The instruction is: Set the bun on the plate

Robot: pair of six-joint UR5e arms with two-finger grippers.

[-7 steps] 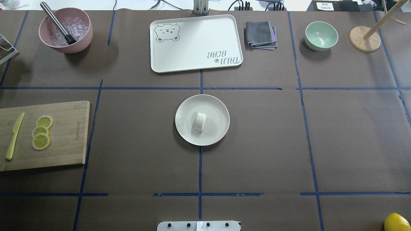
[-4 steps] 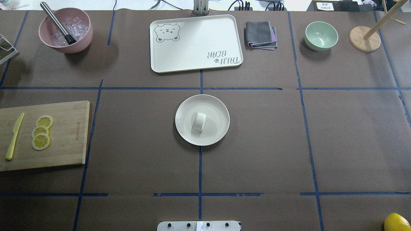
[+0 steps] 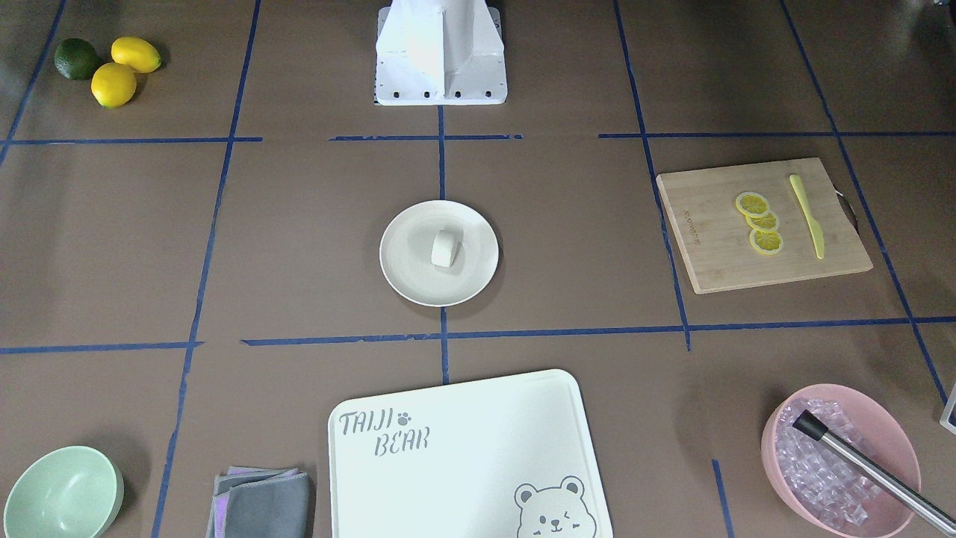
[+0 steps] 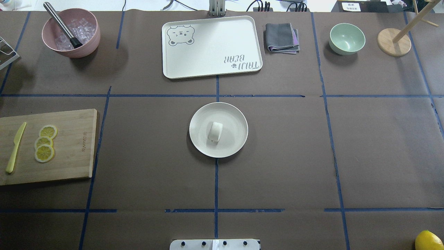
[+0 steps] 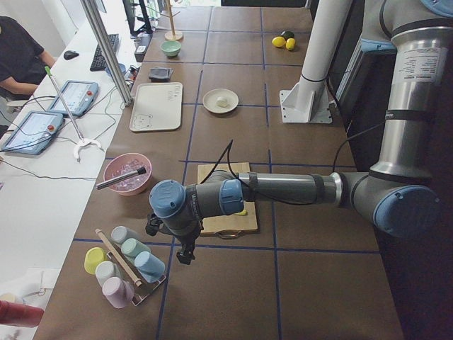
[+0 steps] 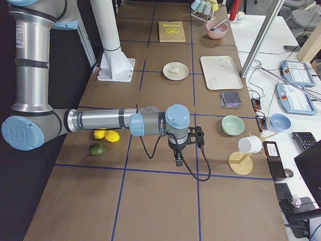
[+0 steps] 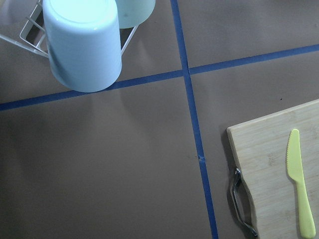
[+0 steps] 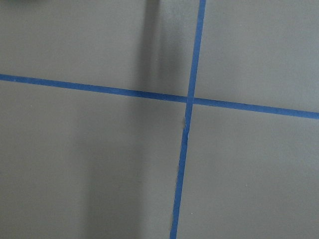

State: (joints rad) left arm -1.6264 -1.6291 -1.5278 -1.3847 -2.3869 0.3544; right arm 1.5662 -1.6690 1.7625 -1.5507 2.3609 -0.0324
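1. The table [image 4: 277, 156] is covered in brown paper marked off with blue tape lines.
2. A white bear-printed board [image 4: 211, 47] lies flat at the far side, beyond the plate.
3. A wooden cutting board [image 4: 73, 152] on the robot's left carries three overlapping lemon slices [image 4: 45, 142] and, beside them, a yellow-green knife [image 4: 15, 147].
4. A pink bowl [image 4: 88, 41] at the far left corner holds clear ice cubes [image 4: 83, 27]; a metal tool [image 4: 61, 24] leans in it, dark tip down among the cubes.
5. The plate [image 4: 232, 139], round, shallow and cream-white, sits near the middle of the table on a blue tape line.
6. A mint-green bowl [image 4: 347, 39] stands upright at the far right, near a folded grey cloth [image 4: 281, 37].
7. The left claw [image 5: 185, 253] hangs over the table's left end, near the cutting board. The right claw [image 6: 178, 160] hangs over the right end. Both are well apart from the plate, and both are wide open and hold nothing.
8. The bun [image 4: 215, 131] lies on the plate, close to its centre. It is plain white, smooth and rounded, and a flat end shows in the front-facing view.
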